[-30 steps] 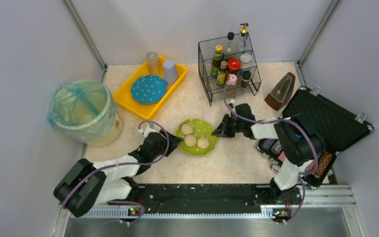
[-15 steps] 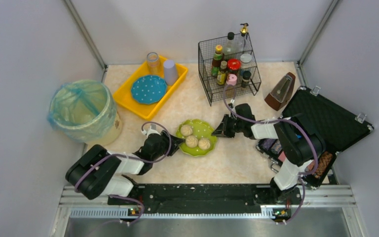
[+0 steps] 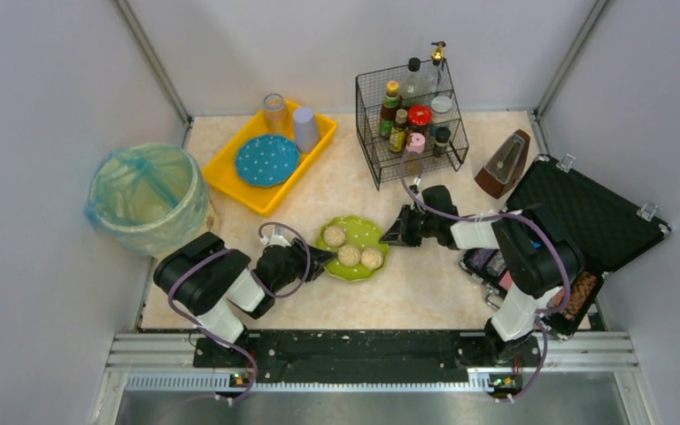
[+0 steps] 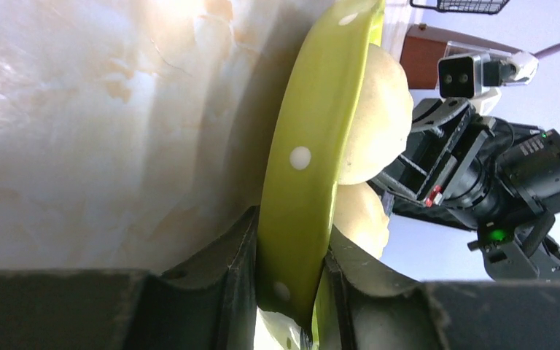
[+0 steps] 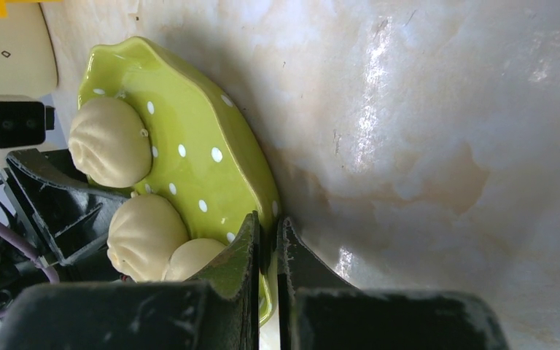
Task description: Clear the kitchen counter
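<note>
Left gripper [image 4: 292, 227] has closed onto green plate [image 4: 321, 131] rim.

No legible text; bottle labels [image 3: 397, 139] in wire rack [image 3: 368, 142] too small to read.

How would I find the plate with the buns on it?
Look at the middle of the cream counter, on the near side of the wire rack. The green plate sits there. Unlike the blue plate in the yellow tray, it carries three white buns.
</note>
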You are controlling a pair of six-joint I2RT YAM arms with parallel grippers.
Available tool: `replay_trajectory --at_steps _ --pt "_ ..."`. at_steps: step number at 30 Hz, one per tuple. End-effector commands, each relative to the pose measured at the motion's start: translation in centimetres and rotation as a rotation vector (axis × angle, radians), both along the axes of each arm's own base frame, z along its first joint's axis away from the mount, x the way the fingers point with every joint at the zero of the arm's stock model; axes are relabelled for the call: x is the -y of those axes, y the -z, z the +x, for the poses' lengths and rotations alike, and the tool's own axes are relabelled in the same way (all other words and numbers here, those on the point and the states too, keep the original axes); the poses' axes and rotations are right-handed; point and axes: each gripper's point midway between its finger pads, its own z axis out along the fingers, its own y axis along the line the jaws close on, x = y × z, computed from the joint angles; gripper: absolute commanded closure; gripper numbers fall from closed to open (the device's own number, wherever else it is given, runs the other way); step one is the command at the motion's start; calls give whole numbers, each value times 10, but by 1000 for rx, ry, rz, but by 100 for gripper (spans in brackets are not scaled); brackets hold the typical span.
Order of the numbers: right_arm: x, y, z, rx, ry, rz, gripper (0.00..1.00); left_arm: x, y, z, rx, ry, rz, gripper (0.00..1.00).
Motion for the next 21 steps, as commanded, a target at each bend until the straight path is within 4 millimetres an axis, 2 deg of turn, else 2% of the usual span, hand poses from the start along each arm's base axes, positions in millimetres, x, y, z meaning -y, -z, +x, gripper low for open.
replay_trajectory --at_steps 1,3,5,9,12,21 --pt "-4 -10 -4 -9 -30 30 100 9 -34 2 135 46 -96 70" --pt "-4 -11 -4 -5 -34 27 100 10 -34 1 148 56 -92 77" --pt "-3 -12 -3 -1 -36 22 100 10 -38 1 167 61 -97 99" --pt "-1 -18 -1 15 -35 5 100 9 -45 0 195 58 -110 100" --pt "0 -25 1 32 -36 -7 89 9 -51 0 210 59 -119 100" --pt "21 -60 7 138 6 -114 43 1 -75 1 262 23 -122 100"
